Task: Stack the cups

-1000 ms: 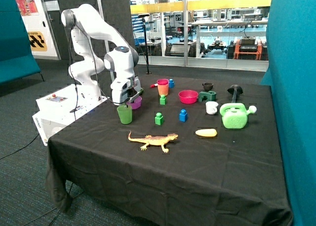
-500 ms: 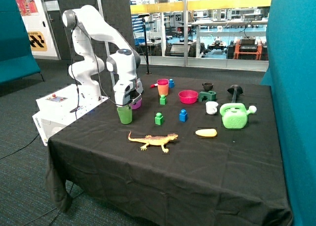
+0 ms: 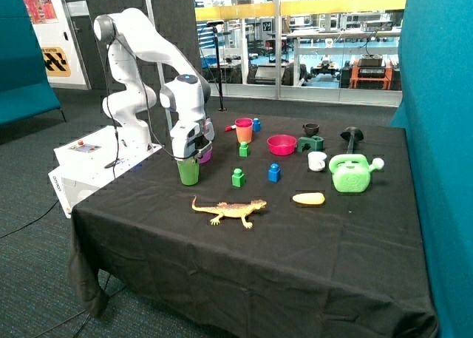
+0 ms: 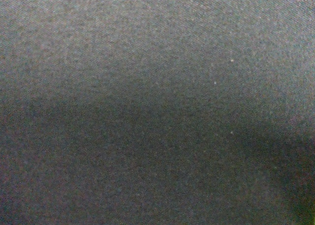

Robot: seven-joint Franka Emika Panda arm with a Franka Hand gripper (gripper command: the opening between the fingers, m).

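Note:
A green cup [image 3: 188,174] stands upright on the black tablecloth [image 3: 295,257], near the table's robot-side edge. My gripper [image 3: 189,158] hangs straight down right at its rim, and the rim is hidden by it. Farther back, a magenta-pink cup and an orange cup [image 3: 244,131] look nested as one stack, pink rim on top. The wrist view shows only black cloth [image 4: 147,87], with a faint green patch in one corner [image 4: 307,216].
A purple bowl [image 3: 205,155] sits just behind the gripper. A toy lizard [image 3: 229,209] lies in front of the green cup. Green blocks [image 3: 238,177], a blue block [image 3: 274,172], a pink bowl [image 3: 281,143], a white mug [image 3: 317,160] and a green watering can [image 3: 352,172] stand beyond.
The gripper has moved down a little at the green cup's rim. The cups have not moved.

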